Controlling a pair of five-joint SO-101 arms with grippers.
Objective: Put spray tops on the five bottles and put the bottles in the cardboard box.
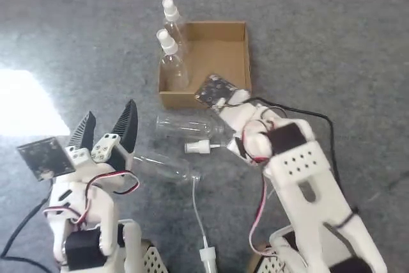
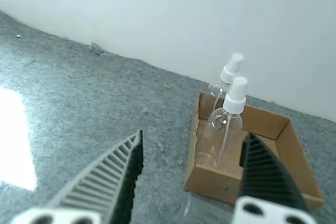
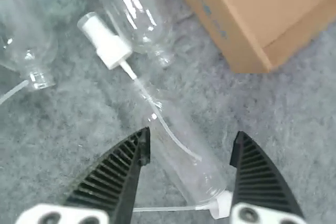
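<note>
Currently targeted: a clear bottle point(image 3: 182, 158) lies on its side on the grey table point(image 1: 332, 49), between the spread jaws of the right gripper point(image 3: 191, 135), which pinches nothing. A spray top point(image 3: 104, 39) sits just off its neck, its dip tube seemingly trailing inside.
Left gripper point(image 1: 110, 110): raised off the table, jaws wide apart, empty.
Already boxed: 2 capped bottles point(image 1: 172, 62) stand upright along 1 wall of the cardboard box point(image 1: 236, 55).
Loose: 2 uncapped bottles point(image 1: 188, 124) lie on their sides near the box front. A second spray top point(image 1: 208, 257) lies between the arm bases.
Handling: probably light, thin plastic, smooth and round, so it may roll or squirt out of a hard pinch. A hold across the mid-body looks safest, firm yet gentle. The dip tube is thin and likely bends easily.
In the way: the neighbouring bottle necks lie close to the loose top, and the box corner is near, so a wide sweep could knock either.
</note>
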